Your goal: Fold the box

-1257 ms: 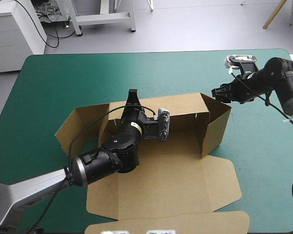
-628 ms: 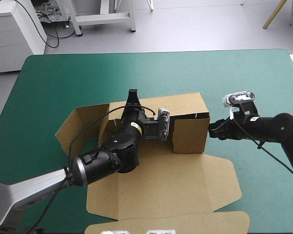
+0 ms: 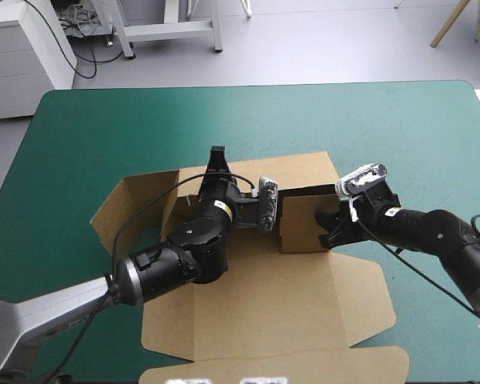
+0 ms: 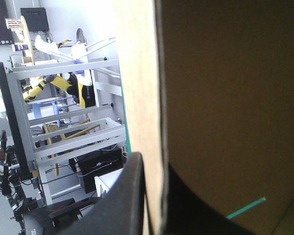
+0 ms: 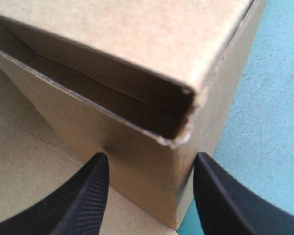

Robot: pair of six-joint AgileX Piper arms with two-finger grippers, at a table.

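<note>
The brown box (image 3: 288, 296) lies open in the middle of the table, its back wall raised. My left gripper (image 3: 217, 158) is at the top edge of that back wall. In the left wrist view it (image 4: 154, 196) is shut on the board's edge (image 4: 225, 98). The right-hand flap (image 3: 308, 218) stands folded inward along the back wall. My right gripper (image 3: 328, 228) is pressed up to that flap's outer corner. In the right wrist view it (image 5: 149, 169) is open, with the box corner (image 5: 181, 122) between and just ahead of its fingers.
The box's left flap (image 3: 124, 204) leans outward toward the table's left side. The lid panel (image 3: 280, 370) lies flat by the near edge. The teal-green cover (image 3: 248, 120) stretches beyond the box to the far edge.
My right gripper swung in from the far right and pushed the right flap inward, from splayed out to folded against the back wall. The left arm has not moved.
</note>
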